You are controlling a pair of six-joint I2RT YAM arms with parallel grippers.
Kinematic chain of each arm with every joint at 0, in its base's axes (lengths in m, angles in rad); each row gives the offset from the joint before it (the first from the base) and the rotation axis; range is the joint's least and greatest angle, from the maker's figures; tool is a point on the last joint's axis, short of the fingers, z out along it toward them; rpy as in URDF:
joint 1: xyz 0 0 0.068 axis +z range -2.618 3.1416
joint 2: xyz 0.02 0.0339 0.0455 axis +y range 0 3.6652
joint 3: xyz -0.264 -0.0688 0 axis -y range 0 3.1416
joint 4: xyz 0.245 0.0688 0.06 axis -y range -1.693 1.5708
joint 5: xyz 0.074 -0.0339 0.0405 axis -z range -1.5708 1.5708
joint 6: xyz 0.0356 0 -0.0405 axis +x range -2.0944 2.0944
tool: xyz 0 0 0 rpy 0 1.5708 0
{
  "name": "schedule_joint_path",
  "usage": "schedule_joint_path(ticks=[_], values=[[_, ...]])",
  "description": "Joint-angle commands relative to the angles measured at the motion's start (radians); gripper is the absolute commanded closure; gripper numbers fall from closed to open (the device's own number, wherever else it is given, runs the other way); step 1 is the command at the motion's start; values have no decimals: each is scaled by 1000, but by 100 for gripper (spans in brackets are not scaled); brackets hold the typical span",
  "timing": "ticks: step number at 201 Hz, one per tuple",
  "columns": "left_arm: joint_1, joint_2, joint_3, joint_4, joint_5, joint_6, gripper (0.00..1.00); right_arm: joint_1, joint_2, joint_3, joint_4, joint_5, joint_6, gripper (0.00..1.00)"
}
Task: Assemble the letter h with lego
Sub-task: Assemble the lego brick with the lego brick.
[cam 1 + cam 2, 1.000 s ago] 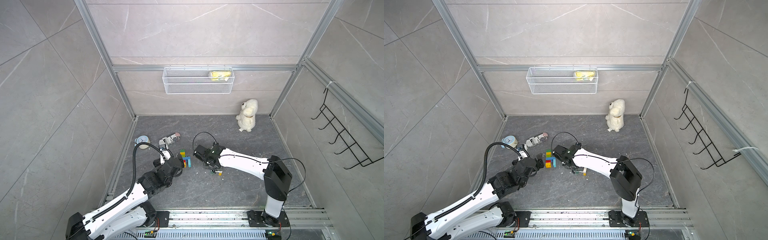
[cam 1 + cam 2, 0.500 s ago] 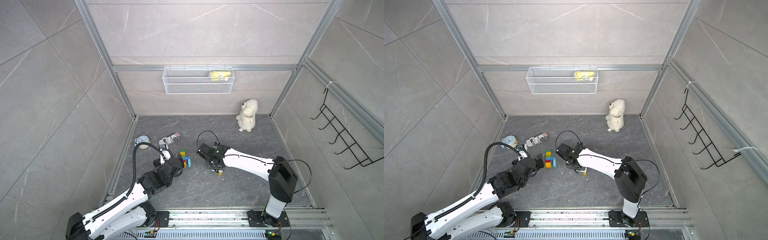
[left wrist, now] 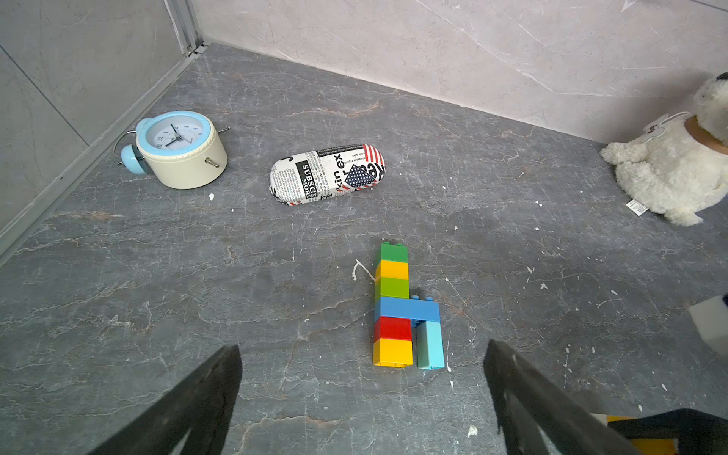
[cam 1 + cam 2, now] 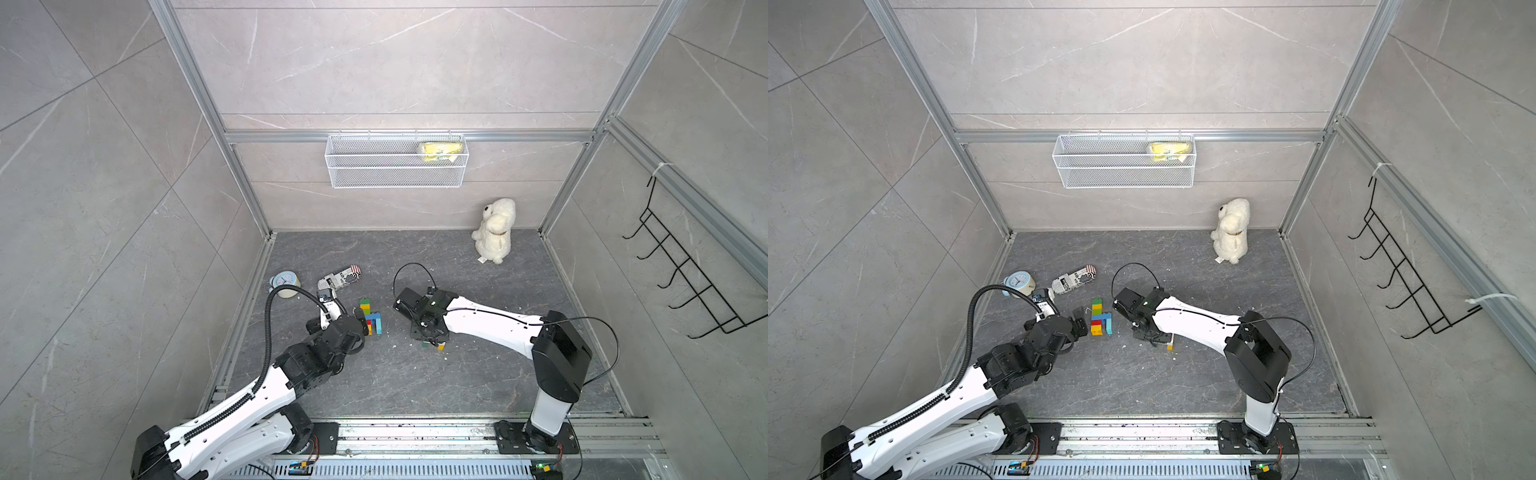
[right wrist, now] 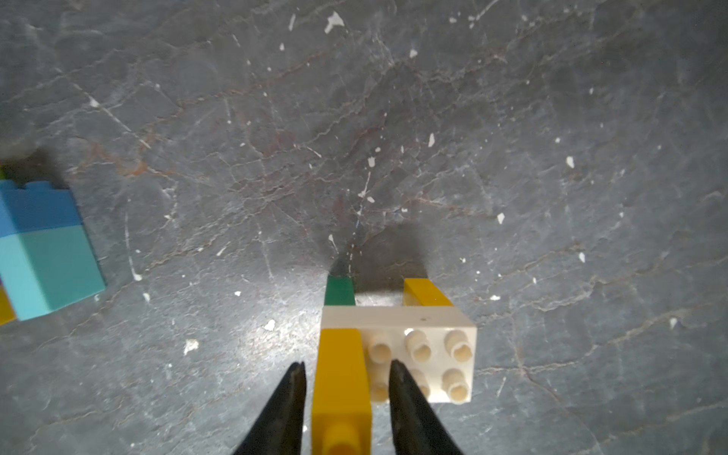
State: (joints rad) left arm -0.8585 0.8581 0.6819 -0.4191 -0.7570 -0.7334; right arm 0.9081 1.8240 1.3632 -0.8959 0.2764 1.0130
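Note:
A flat lego figure [image 3: 394, 307] of green, yellow, lime, blue, red and light blue bricks lies on the floor, seen in both top views [image 4: 370, 318] [image 4: 1100, 318]. My left gripper [image 3: 362, 346] is open high above the floor, with nothing between the fingers. To the right stands a second small lego build [image 4: 436, 344]. It has a white brick [image 5: 425, 354] on a green brick [image 5: 338, 291] and a yellow one [image 5: 425, 293], with a yellow brick [image 5: 340, 374] on top. My right gripper [image 5: 347, 364] is open, its fingers on either side of that top yellow brick with gaps showing.
An alarm clock [image 3: 177, 149] and a newsprint-patterned case [image 3: 327, 173] lie near the left wall. A white plush toy [image 4: 494, 230] sits at the back right. A wire basket [image 4: 397, 162] hangs on the back wall and a hook rack [image 4: 685, 282] on the right wall.
The right gripper's jaws have parted from the top yellow brick, and the right arm has shifted slightly to the right. The left arm has not moved.

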Motion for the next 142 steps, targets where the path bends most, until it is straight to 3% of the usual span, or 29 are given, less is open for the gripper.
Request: schedule_joint_path(ticks=[1, 30, 62, 96, 124, 142], values=[[3, -11, 8, 8, -23, -9, 1, -5, -8, -2, -32, -6, -25, 49], [3, -10, 7, 9, -23, -8, 1, -4, -35, 18, -23, -14, -41, 37], [3, -1, 8, 11, -23, -7, 0, -4, -63, 37, -3, -35, -62, 17], [3, 4, 11, 11, -24, -3, 1, -4, -163, 23, 40, -38, -114, 16], [3, 8, 11, 13, -24, 1, 0, -13, -354, -95, 160, -38, -307, 16], [3, 13, 10, 20, -22, 6, 1, -82, -542, -306, 385, -189, -513, 14]])
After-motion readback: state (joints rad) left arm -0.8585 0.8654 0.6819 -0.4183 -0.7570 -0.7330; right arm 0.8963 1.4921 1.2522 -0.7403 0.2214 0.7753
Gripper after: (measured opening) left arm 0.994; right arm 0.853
